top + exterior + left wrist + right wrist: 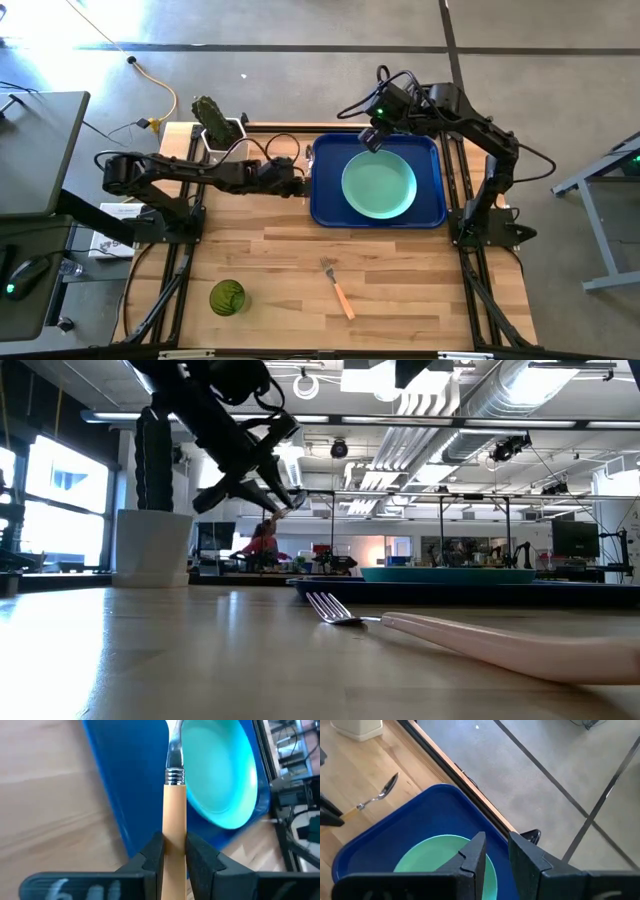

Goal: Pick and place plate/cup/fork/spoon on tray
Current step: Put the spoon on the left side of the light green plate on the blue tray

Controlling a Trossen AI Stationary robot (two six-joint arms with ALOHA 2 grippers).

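Observation:
The dark-blue tray (325, 205) lies at the table's far right with the mint-green plate (379, 185) flat in it. My left gripper (297, 184) is at the tray's left rim, shut on the spoon (174, 795), which also shows in the right wrist view (375, 797). My right gripper (496, 857) hovers over the tray's far rim, empty, its fingers a narrow gap apart. The fork (337, 287) lies flat on the table near the front. The dark-green cup (227, 297) stands at the front left. My left gripper pinches the spoon's orange-wood handle (174, 827) between its two fingers, toward the handle's free end. The fingers come from the table's left and lie across the spoon. The spoon is lifted clear, and its metal neck (175, 750) points toward the table's far edge.
A cactus in a white pot (215, 125) stands at the table's far edge, left of the tray. In the low view the fork (340, 610) lies in the foreground before the tray (460, 592). Bare wood lies between fork, cup and tray.

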